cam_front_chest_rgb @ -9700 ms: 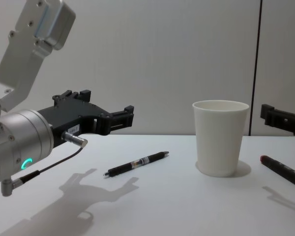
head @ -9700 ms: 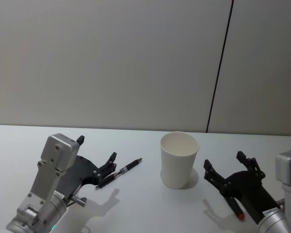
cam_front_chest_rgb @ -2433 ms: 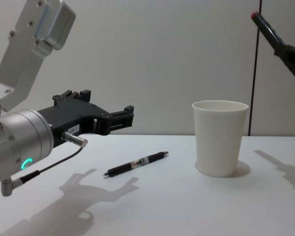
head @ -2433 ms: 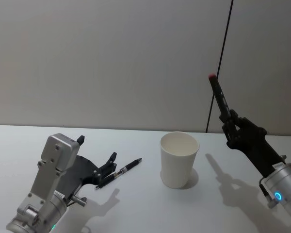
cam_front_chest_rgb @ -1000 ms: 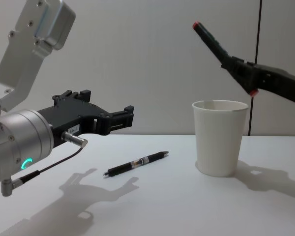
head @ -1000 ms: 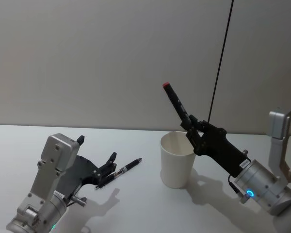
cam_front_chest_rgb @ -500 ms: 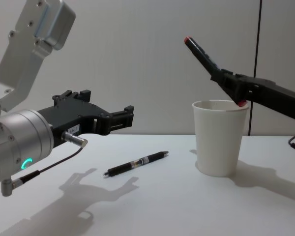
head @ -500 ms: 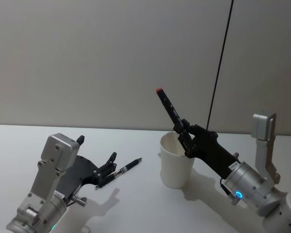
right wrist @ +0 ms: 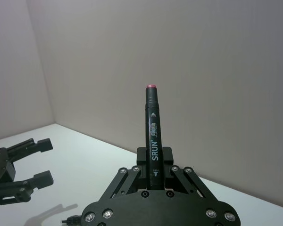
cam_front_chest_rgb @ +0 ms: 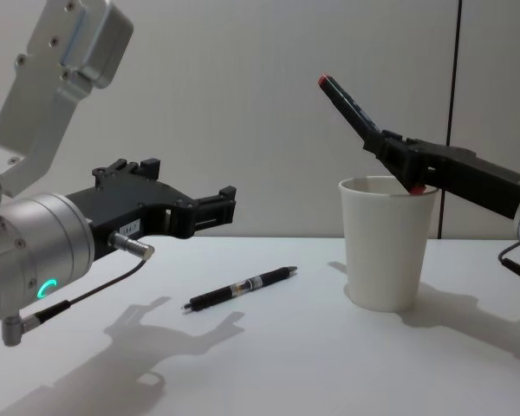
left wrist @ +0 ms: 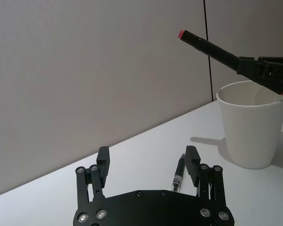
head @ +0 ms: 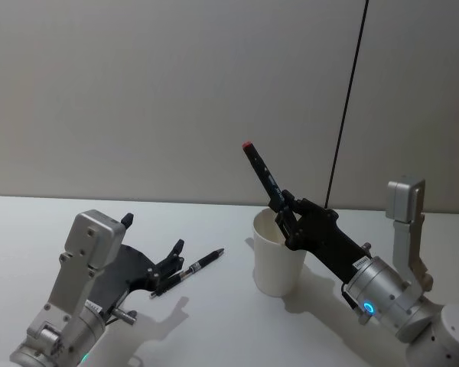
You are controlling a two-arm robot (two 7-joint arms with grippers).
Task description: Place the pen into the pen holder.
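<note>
Pen is clamped in your right pincer, slanted: lower end at the rim of the cup, upper end leaning left. Left pincer hangs open, well apart.

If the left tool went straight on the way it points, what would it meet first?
Likely the black pen lying just ahead of the open left tool; the cup stands aside. Height unclear.

Looks like robot lab: bare white desk, plain grey panel wall, dark seam behind right pincer.
</note>
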